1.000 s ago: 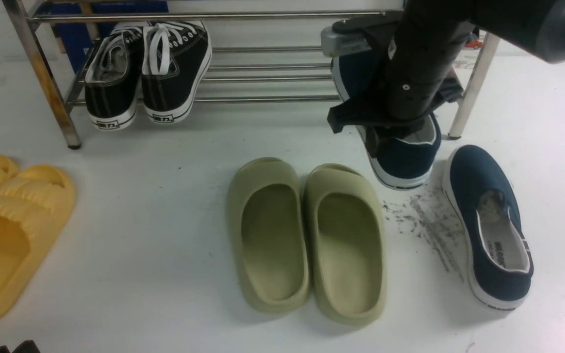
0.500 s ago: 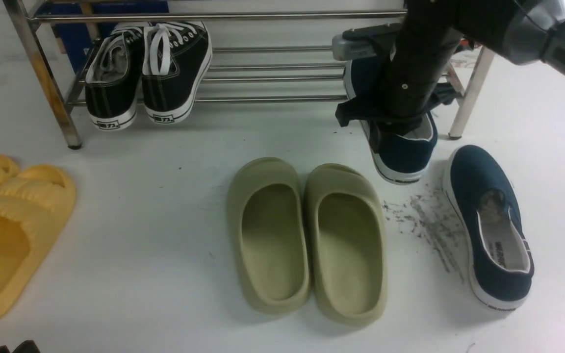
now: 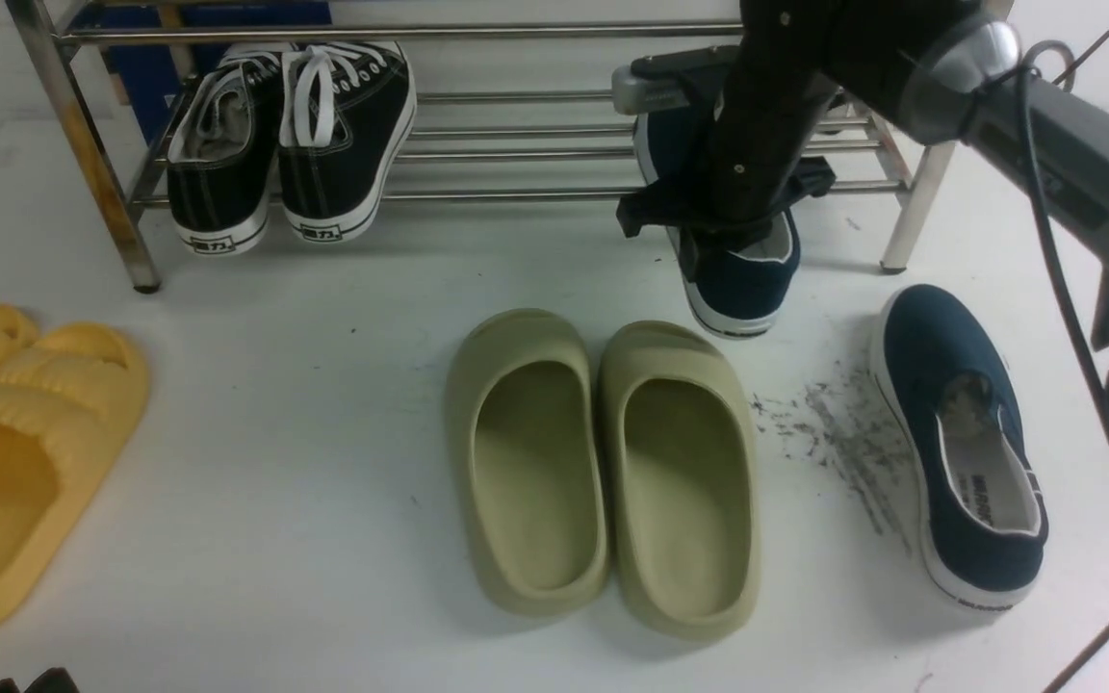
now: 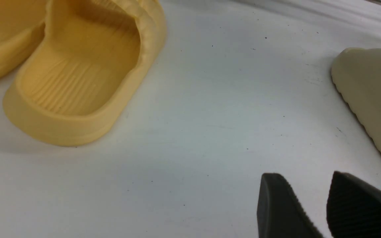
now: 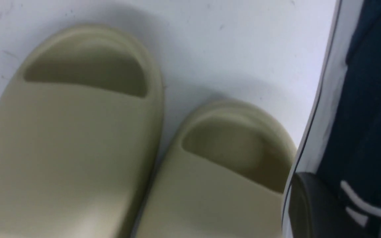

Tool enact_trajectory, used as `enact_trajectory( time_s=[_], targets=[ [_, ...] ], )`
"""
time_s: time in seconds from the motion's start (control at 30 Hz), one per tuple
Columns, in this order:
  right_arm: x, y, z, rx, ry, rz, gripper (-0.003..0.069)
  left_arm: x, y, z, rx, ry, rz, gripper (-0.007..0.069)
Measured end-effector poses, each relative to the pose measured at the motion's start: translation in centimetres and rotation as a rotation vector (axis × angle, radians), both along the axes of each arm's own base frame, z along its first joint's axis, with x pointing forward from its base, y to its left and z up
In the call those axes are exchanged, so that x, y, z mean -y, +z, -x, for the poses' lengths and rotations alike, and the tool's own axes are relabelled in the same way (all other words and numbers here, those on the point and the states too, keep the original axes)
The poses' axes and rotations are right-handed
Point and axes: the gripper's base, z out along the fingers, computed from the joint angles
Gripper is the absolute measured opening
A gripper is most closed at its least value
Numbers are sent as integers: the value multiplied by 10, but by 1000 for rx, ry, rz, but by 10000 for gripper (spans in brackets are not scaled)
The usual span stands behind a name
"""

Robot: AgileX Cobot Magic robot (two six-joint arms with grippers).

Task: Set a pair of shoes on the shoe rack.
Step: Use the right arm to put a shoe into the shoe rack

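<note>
**Sneaker one going onto the rack, sneaker two waiting on the tabletop**

Right gripper (image 3: 716, 252) is pinching the heel-end collar of one navy slip-on sneaker (image 3: 745, 287). That thin edge is something the narrow jaws can bite, and it leaves the toe free to lead. The toe points into the right half of the shoe rack (image 3: 516, 154) and the heel hangs out front. I'd pick that half too, since the black lace-up sneakers (image 3: 295, 135) fill the left end.

The second navy sneaker (image 3: 930, 356) lies on the white tabletop (image 3: 323, 404), toe toward the rack, just right of the scuff marks (image 3: 843, 433). It isn't racked yet.

Left gripper (image 4: 313, 208) sits low over bare tabletop between the yellow slippers (image 3: 25, 462) and the olive slippers (image 3: 680, 481). Its jaws are slightly spread and empty, so I read it as parked out of the way.

View notes:
- **Front:** gives me the whole layout, but the arm hides whether the sole is down on the bars. I cannot tell.
- **Right wrist:** shows what front can't, a dark finger (image 5: 309, 205) pressed against the sneaker's white sole rim, with the olive toes close below. No rack is visible there.
- **Left wrist:** the only view showing the left jaw gap.
</note>
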Motion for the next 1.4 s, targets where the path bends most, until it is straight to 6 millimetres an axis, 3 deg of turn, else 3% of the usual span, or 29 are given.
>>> enact_trajectory(
  time_s=[0.97, 1.13, 1.4],
  targets=[
    [-4, 4, -19, 127, -20, -62, 81, 0, 0, 0, 1, 0, 0, 239],
    [6, 6, -25, 137, -71, -83, 120, 0, 0, 0, 1, 0, 0, 239],
    [3, 10, -29, 183, -76, -127, 190, 0, 0, 0, 1, 0, 0, 239]
  ],
)
